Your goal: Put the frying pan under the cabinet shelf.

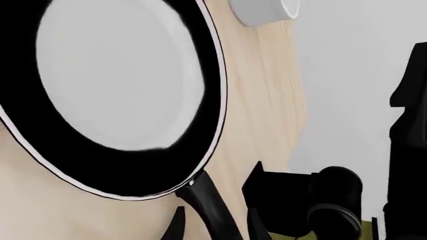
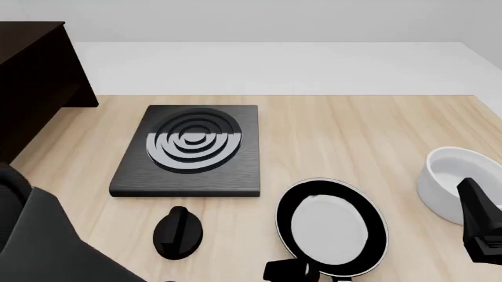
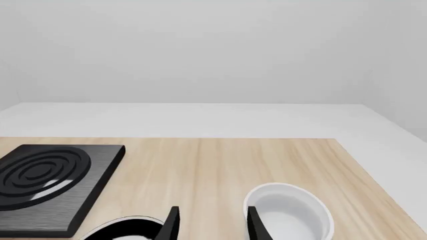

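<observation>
I have the left gripper (image 1: 213, 225) straddling the handle of the pan (image 2: 332, 226), near-right on the table, fingers apart and not yet pinched; the cabinet (image 2: 35, 76) stands far left. The right gripper (image 3: 210, 222) waits open.

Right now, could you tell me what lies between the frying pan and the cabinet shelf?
In the front view, the square black plate with rings sits between the frying pan and the cabinet shelf.

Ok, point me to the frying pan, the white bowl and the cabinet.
frying pan (image 2: 330, 226), front view, on its light grey inside.
white bowl (image 2: 448, 179), front view, on its inner wall.
cabinet (image 2: 32, 82), front view, on its dark side board.
</observation>
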